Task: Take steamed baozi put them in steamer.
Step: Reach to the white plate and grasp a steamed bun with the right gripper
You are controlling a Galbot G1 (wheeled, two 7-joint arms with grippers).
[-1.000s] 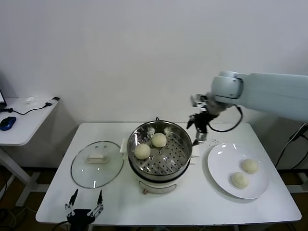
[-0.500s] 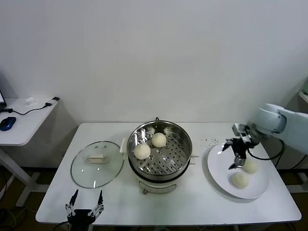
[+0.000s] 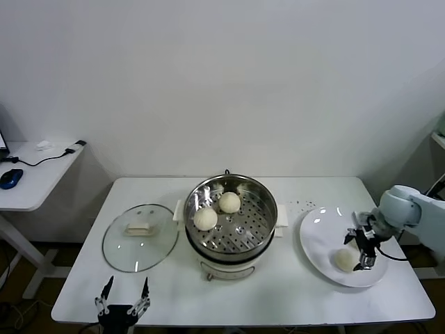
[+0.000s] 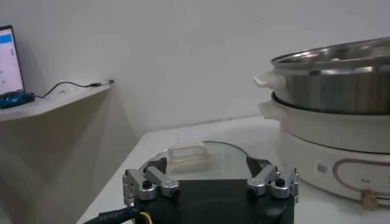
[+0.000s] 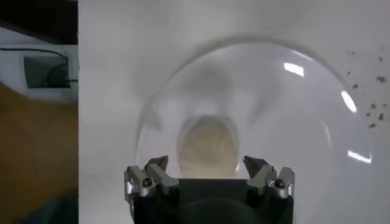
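Note:
The steamer (image 3: 240, 236) stands mid-table, and its wall also shows in the left wrist view (image 4: 341, 85). Two baozi lie in it: one at the near left (image 3: 205, 218), one behind it (image 3: 229, 202). On the white plate (image 3: 321, 233) at the right, one baozi (image 3: 343, 259) shows; another is hidden behind my right gripper (image 3: 357, 252). That gripper is open and low over the plate, right beside the visible bun. In the right wrist view a baozi (image 5: 208, 145) lies just ahead of the gripper (image 5: 207, 167), between the spread fingers. My left gripper (image 3: 124, 296) is open and empty, parked at the table's front edge.
A glass lid (image 3: 139, 236) with a white handle lies left of the steamer and shows in the left wrist view (image 4: 201, 155). Dark specks (image 3: 302, 204) dot the table behind the plate. A side table (image 3: 31, 174) with a mouse and cable stands at the far left.
My right arm swung from beside the steamer out to the right and down over the plate. Its gripper now sits low at the buns, covering one. The left arm has not moved.

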